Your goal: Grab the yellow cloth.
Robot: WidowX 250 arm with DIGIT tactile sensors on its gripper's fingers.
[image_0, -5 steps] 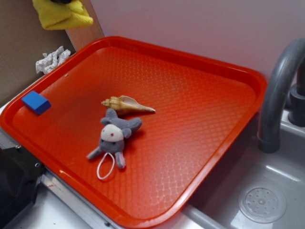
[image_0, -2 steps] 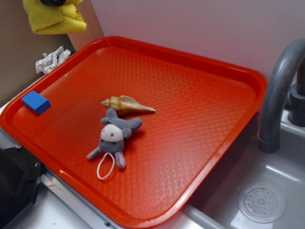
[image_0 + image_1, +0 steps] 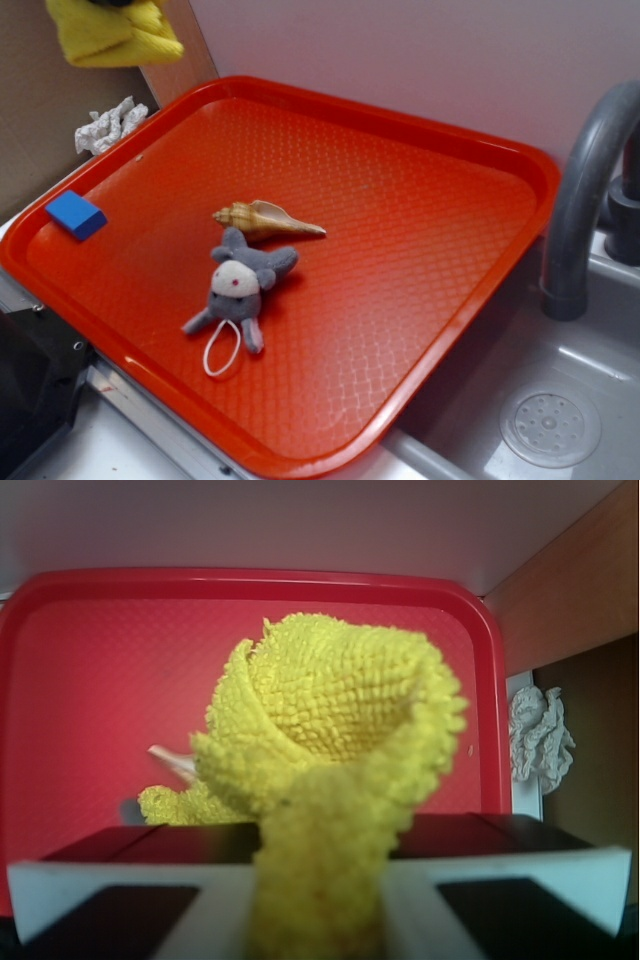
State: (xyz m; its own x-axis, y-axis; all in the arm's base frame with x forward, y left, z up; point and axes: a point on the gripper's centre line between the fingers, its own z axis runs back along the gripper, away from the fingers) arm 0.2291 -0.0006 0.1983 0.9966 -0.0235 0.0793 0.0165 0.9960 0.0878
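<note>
In the exterior view, the yellow cloth (image 3: 112,32) is seen hanging at the top left corner of the picture, well above the red tray (image 3: 430,150) and beyond its far left corner. Only a dark sliver of the hand (image 3: 112,3) is visible at the upper edge, directly over the cloth, so the cloth lies straight below the hand and its folds droop downward from it. Nothing is touched by the cloth. On the tray are seen a seashell (image 3: 265,219), a grey plush toy (image 3: 238,287) just beside it, and a blue block (image 3: 75,214) near the left rim. A white patterned rag (image 3: 108,125) lies off the tray by the back panel, and a grey faucet (image 3: 585,190) stands at the right.

Compared with the earlier exterior pictures, the cloth is found a little further left than in the first, with about as much of it showing; the things on the tray are unchanged.

In the wrist view, the cloth (image 3: 335,740) is seen pinched between the two pale fingers (image 3: 120,895), which are pressed against a narrow neck of fabric at the bottom centre. The hand (image 3: 318,900) is thus clenched on the cloth. The long axis of the cloth runs away from the fingers toward the tray (image 3: 100,590), where it flares open. The grasp is judged to be made already, and the cloth is carried clear of the desk; any further lift is judged to depend only on the pinch holding.
</note>
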